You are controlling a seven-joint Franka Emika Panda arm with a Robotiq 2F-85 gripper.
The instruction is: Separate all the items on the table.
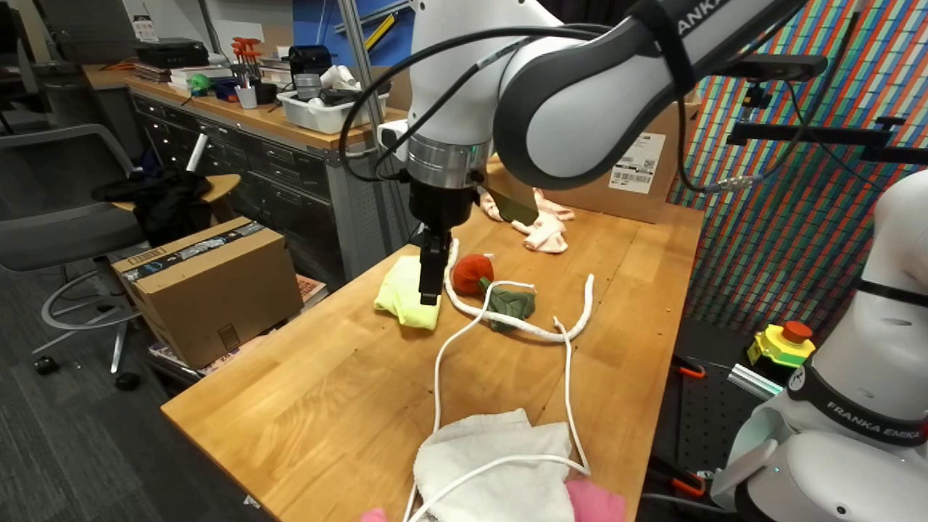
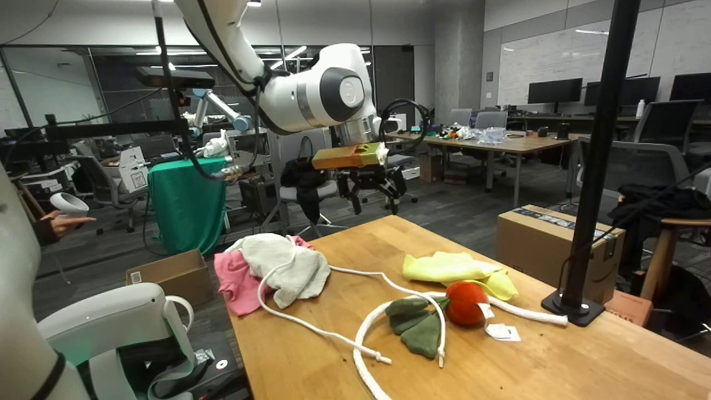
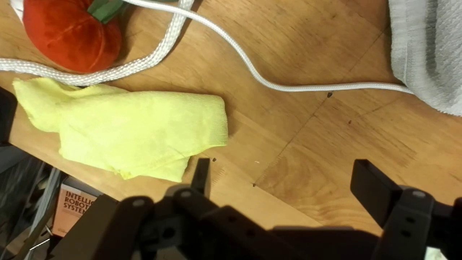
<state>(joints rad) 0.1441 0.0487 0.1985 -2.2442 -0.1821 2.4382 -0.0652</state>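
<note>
I am hovering the pincer (image 3: 283,173) over the desk (image 1: 348,391), its jaws standing wide apart. In the wrist view, a yellow cloth (image 3: 137,130) is lying loosely folded on the wood. A thick, braided white rope (image 3: 108,74) is curving between that and a red plush ball (image 2: 465,304); dark-green fabric leaves (image 2: 419,333) are fanning out beside it. A thin white cord (image 3: 306,88) is crossing the leaves and a textured white-grey towel (image 2: 305,272), which is partly covering a bright pink cloth (image 2: 239,283). In an exterior view, a crumpled pinkish-beige cloth (image 1: 544,235) is lying near a cardboard box (image 1: 602,199).
</note>
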